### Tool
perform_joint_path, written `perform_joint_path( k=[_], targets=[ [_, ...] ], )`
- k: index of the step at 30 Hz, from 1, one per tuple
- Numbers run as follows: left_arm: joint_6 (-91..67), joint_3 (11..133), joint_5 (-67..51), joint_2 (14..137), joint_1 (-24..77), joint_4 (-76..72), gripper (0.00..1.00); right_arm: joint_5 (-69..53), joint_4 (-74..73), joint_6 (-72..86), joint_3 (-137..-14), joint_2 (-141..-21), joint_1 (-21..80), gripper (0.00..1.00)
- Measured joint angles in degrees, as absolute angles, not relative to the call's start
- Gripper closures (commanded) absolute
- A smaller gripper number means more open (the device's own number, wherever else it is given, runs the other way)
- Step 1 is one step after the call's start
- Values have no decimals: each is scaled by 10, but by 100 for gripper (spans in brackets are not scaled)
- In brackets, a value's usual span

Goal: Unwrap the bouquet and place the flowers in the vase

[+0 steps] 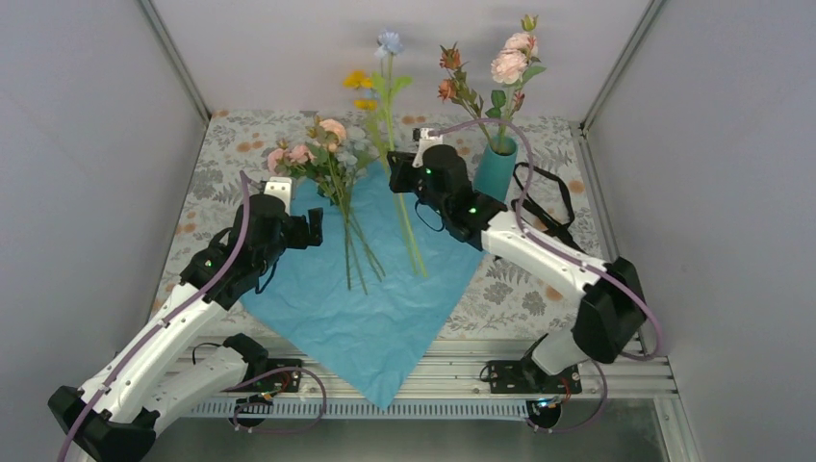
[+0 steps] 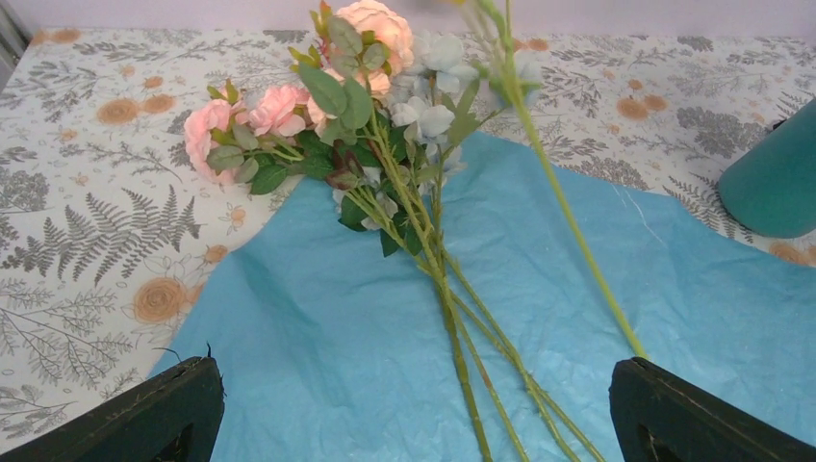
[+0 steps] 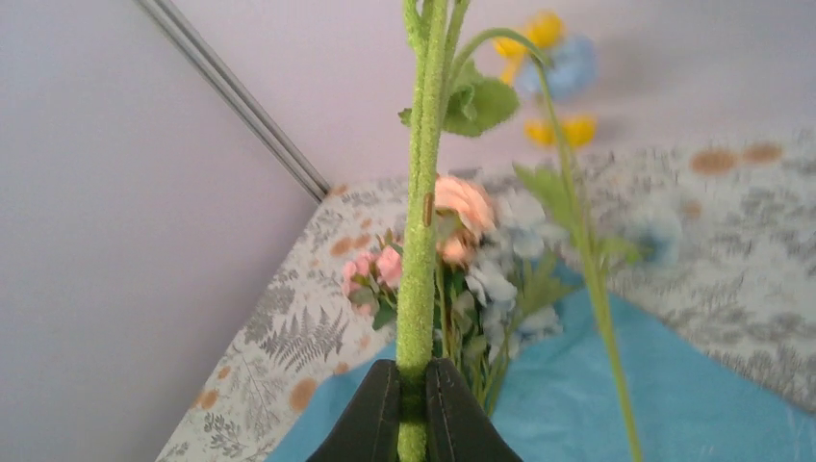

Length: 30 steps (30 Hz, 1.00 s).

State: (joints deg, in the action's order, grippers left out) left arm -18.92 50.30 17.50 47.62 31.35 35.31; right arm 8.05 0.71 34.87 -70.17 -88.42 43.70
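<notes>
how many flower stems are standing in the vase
2: a pink rose stem rising on the right, and an orange-bud stem leaning left, both in the teal vase at the back right of the table. More could be hidden behind them.

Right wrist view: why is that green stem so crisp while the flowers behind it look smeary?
Right wrist view: the stem, pinched in the right tool, is near the lens and in focus; the pale-blue bloom behind is blurred. Left wrist view: the pink roses and blue paper look sharp. Top view: even light, only faint shadows.
</notes>
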Motion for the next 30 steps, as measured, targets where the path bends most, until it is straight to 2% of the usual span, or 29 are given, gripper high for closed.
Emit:
perform_joint_path(
  k=[7,15,20,30],
  targets=[
    [-196,503,161,476,314,353,1,75,77,214,-642,-783,438,96],
    [-195,503,155,476,314,353,0,72,182,68,-638,-718,401,96],
    [-195,503,154,476,314,353,0,44,204,33,-672,-719,330,96],
    [-195,503,154,487,314,353,0,0,299,-14,-683,-733,260,96]
  ],
)
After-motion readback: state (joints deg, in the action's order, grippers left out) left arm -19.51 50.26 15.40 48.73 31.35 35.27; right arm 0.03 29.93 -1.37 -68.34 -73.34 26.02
